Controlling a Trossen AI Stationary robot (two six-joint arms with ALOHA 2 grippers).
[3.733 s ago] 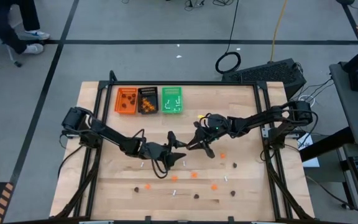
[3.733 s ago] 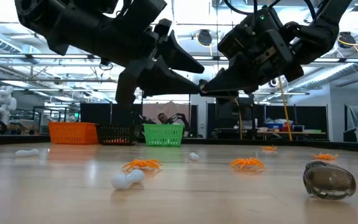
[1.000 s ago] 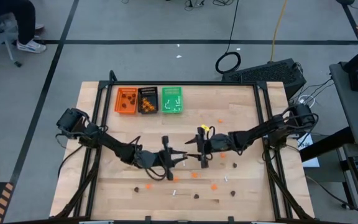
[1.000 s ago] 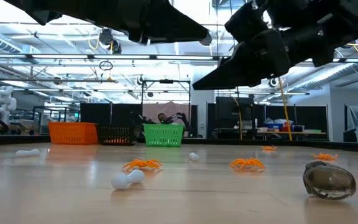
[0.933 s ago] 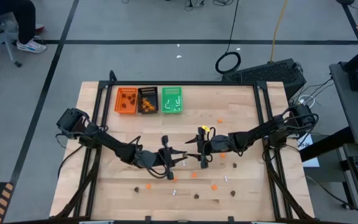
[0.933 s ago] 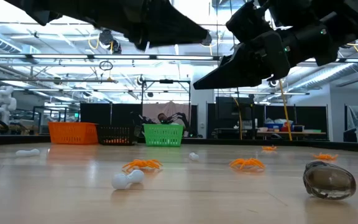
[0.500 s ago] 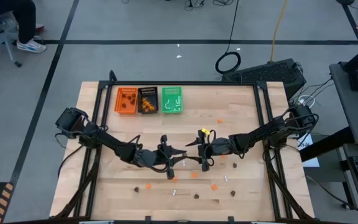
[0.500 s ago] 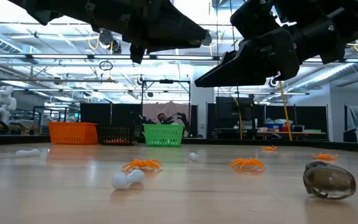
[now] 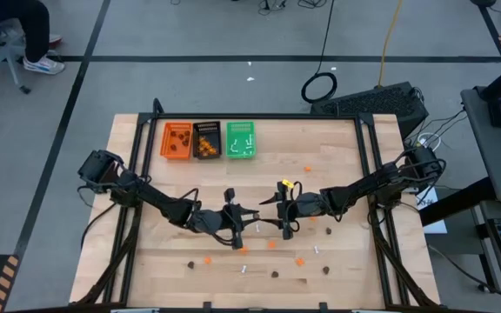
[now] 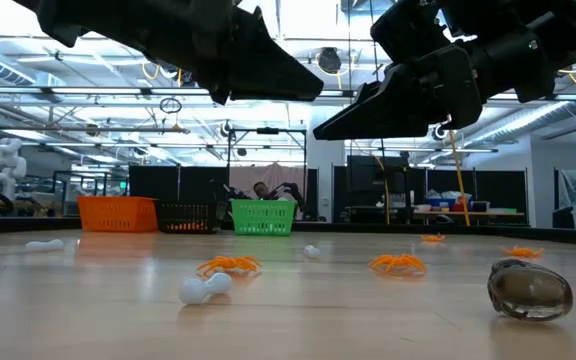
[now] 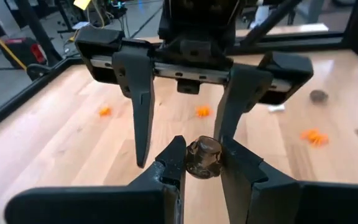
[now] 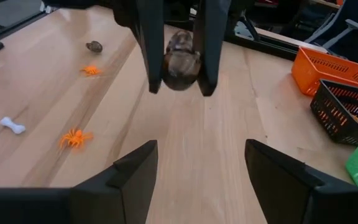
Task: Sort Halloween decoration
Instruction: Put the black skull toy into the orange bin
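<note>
My left gripper [image 11: 202,163] hangs over the table's middle [image 9: 252,217] and is shut on a dark brown blob [image 11: 204,155]. My right gripper [image 12: 201,149] faces it from the right [image 9: 270,205]. It is open, with a gap between it and the blob [image 12: 180,59]. The other trinkets lie flat on the wood: orange spiders [image 10: 228,265] [image 10: 396,263], a white bone [image 10: 204,288] and a brown blob [image 10: 530,290]. My left gripper pinches the brown blob by its two sides [image 11: 194,163] between the free ends of its two fingers [image 12: 153,56]. The fingers come nearly level from the table's left, slanting a little downward. The blob is lifted clear, high above the wood.
An orange tray [image 9: 178,140], a black tray [image 9: 207,139] and a green tray [image 9: 240,140] stand in a row at the far left. More trinkets are scattered near the front edge [image 9: 273,273] and at the right [image 9: 328,231].
My left gripper has rolled about its own pointing line while staying in place, and has closed on the brown blob, clear of the table.
</note>
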